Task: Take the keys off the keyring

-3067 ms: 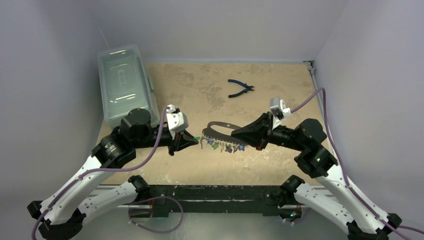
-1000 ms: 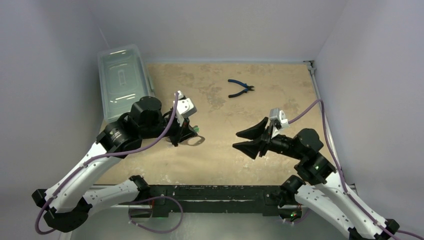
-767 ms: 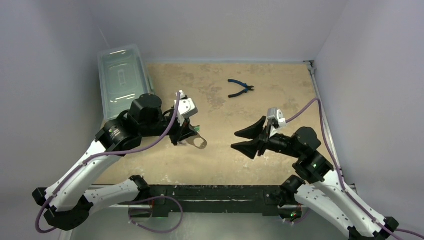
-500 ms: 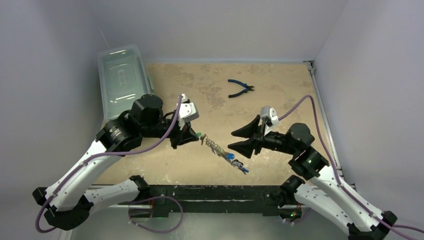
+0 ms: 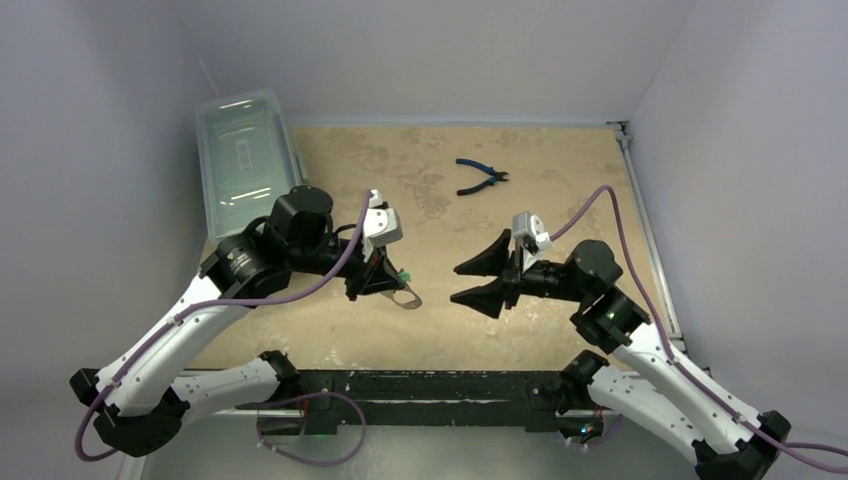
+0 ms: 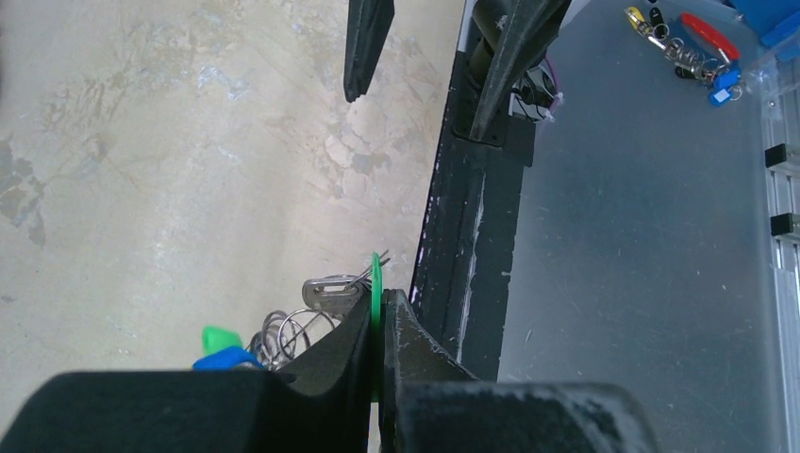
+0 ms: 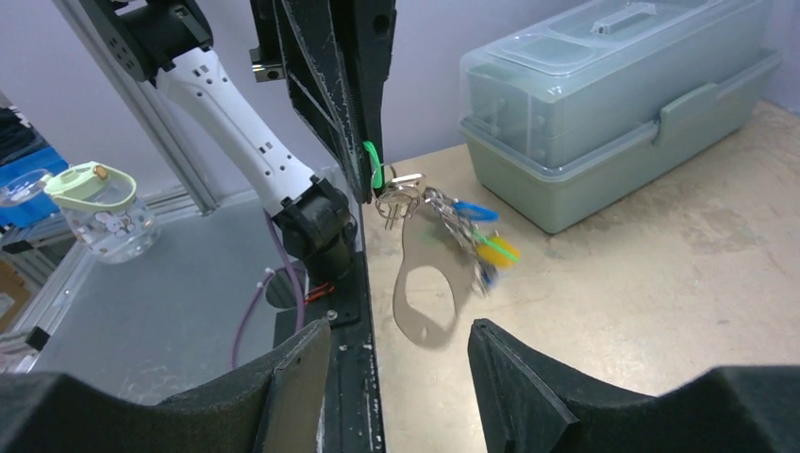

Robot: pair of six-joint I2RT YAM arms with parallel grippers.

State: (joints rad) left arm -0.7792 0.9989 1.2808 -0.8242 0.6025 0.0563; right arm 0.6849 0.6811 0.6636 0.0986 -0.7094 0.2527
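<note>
With the left gripper point(image 6: 380, 304) pinched shut on the green key point(image 6: 375, 279), the open, empty right gripper point(image 5: 456, 284) should clamp the dangling keyring point(image 7: 426, 327) straight ahead between its fingers.

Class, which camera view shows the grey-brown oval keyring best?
The right wrist view: the grey-brown oval keyring hangs in full outline below the shut left gripper, coloured keys bunched at its top. The top external view shows only a tiny loop; the left wrist view shows only keys beside its fingers.
</note>
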